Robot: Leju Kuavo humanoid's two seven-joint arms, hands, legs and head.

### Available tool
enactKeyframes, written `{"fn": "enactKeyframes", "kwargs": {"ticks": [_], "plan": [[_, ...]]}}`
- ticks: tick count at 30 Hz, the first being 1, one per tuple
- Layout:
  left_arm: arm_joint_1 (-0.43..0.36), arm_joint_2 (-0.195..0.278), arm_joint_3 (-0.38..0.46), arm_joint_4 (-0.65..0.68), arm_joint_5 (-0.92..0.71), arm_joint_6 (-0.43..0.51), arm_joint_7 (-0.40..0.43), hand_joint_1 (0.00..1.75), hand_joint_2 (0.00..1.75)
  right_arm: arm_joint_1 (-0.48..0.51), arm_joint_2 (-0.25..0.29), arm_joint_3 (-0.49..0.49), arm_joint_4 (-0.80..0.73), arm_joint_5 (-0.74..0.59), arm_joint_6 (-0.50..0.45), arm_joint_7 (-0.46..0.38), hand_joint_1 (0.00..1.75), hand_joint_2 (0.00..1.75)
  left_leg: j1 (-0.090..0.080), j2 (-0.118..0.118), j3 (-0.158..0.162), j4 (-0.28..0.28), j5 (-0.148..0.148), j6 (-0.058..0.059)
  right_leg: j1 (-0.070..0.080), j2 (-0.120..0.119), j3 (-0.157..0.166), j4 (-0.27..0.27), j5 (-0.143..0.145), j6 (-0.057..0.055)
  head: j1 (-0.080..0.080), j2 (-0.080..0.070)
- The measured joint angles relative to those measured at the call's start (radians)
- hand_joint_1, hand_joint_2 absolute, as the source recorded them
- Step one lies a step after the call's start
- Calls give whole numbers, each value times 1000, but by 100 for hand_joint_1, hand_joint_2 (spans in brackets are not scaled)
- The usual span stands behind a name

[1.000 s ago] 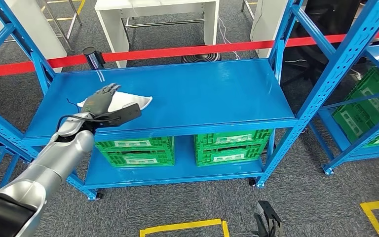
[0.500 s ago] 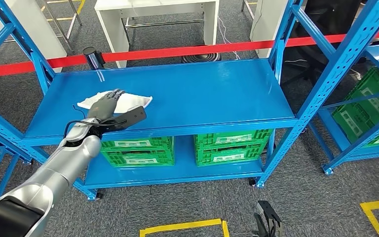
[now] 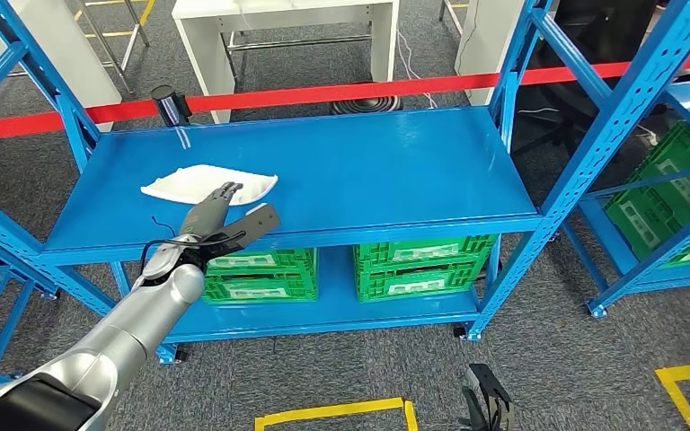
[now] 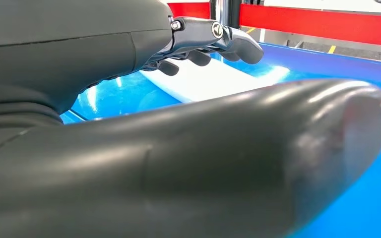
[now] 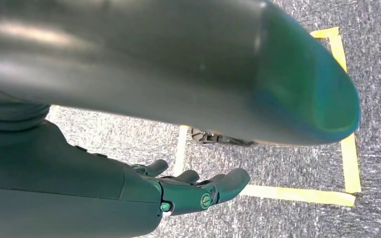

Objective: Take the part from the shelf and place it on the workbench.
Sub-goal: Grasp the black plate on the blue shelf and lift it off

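- The left hand [image 3: 220, 214] has been drawn back toward the shelf's [image 3: 395, 171] front edge — a second ago it lay over the white part [image 3: 208, 183]; now nothing is held, fingers apart.
- The part is left flat on the shelf, uncollected — the pick looks not yet made.
- The right hand [image 5: 193, 191] hangs empty over the floor, fingers loosely apart.
- In the left wrist view the part [image 4: 218, 79] is largely hidden behind the thumb.

Left robot hand [image 3: 218, 215] open, arm outstretched — right robot hand [image 5: 188, 191] open, hanging
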Motion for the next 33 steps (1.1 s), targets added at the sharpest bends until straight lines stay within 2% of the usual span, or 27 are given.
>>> {"fn": "enactKeyframes", "kwargs": {"ticks": [8, 17, 25, 33], "plan": [[36, -26, 55, 0, 76, 104, 35, 0, 0, 0, 0, 0, 0, 10, -1, -1, 0, 0, 0, 0, -1, 0, 0, 0, 0, 0, 0, 0, 0, 0, 0, 0], [36, -38, 134, -2, 123, 187, -34, 0, 0, 0, 0, 0, 0, 15, -4, 11, 0, 0, 0, 0, -1, 0, 0, 1, 0, 0, -1, 0, 0, 1, 0, 0], [20, -38, 166, -10, 114, 277, -86, 0, 0, -1, 0, 2, 0, 22, -1, 10, 0, 0, 0, -1, -1, 1, 0, 1, 0, 0, -1, 0, 0, 1, 0, 0], [-10, -30, 166, -15, 46, 308, -75, 0, 0, -1, 0, 2, 0, 28, 1, 11, 0, 0, 0, -1, -2, 1, 1, 1, 0, 0, -1, 0, 0, 1, 0, 0]]}}
